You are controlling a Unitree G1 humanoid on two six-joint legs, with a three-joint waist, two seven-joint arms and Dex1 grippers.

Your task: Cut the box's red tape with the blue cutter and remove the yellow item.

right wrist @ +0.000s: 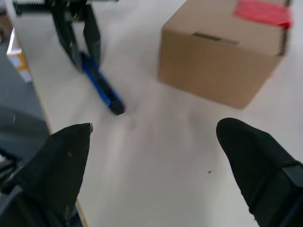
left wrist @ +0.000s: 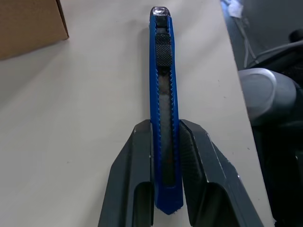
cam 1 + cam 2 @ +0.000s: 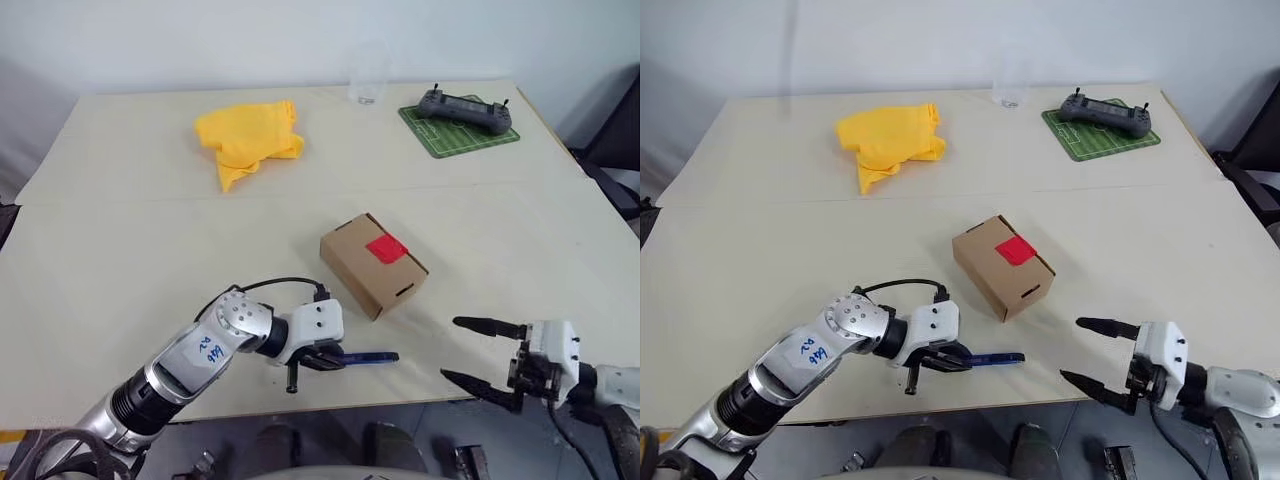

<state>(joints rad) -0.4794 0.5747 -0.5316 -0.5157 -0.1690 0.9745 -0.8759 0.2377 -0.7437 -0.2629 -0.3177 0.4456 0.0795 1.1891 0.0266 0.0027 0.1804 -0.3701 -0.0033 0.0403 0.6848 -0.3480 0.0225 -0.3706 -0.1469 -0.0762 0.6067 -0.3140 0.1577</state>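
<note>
Left wrist view: my left pincer (image 2: 165, 189) grips the blue cutter (image 2: 163, 94) by its tail, a stiff, light, slick stick. At ten o'clock sits the sealed box (image 3: 373, 264), red tape (image 3: 386, 249) on top. My right pincer (image 3: 480, 352) gapes empty.

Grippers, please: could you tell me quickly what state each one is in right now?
Left gripper: shut on the blue cutter.
Right gripper: open, holding nothing.
</note>
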